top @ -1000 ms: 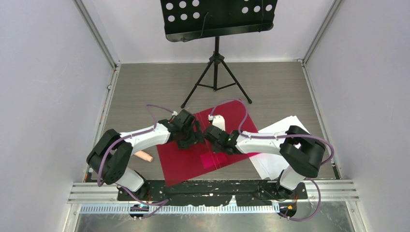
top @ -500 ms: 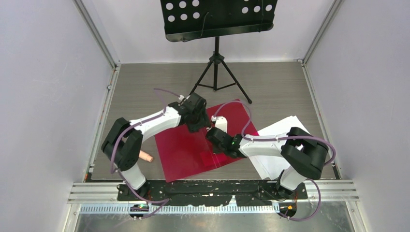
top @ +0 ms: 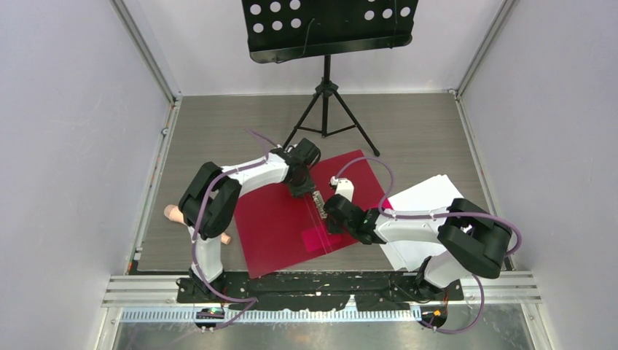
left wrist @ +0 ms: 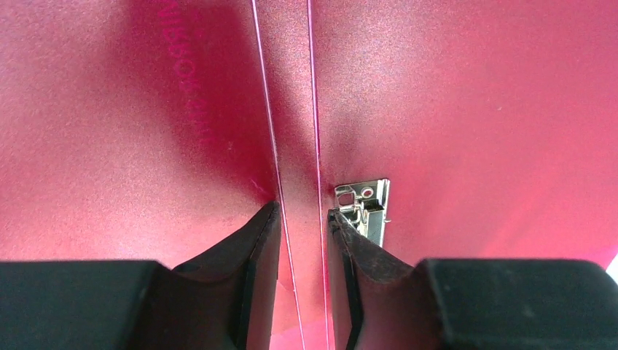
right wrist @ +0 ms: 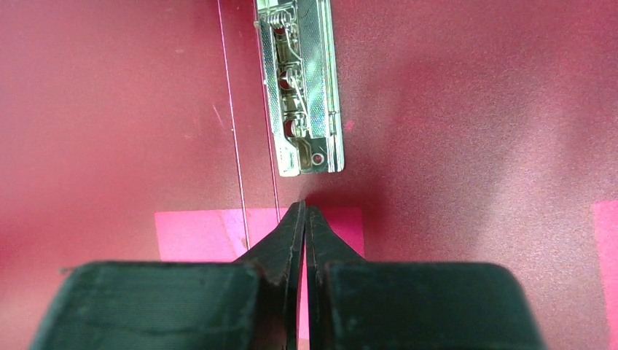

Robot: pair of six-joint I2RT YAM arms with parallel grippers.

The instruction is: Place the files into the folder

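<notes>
Left of the folder [top: 277, 226], which lies open and flat on the table [top: 218, 124], a long flesh-coloured thing [top: 173, 214] lies under the left arm, its ends showing on either side, well clear of the red cover. Over the folder's middle crease, at the far end of its metal clip [right wrist: 302, 87], the left claw [left wrist: 302, 211] points down with its jaws a narrow gap apart, astride the two crease lines. It has hold of nothing, and its right finger [left wrist: 364, 277] stands against the clip's end, seemingly touching it. At the clip's near end the right claw [right wrist: 304, 208] is pressed tight together, finger against finger and empty. Its tip sits just short of the clip and over the folder's pink patch [right wrist: 197, 233]. Right of the folder, just beside its right edge, the files [top: 423, 200] lie on the table as a white stack, partly covered by the right arm and outside the folder.
</notes>
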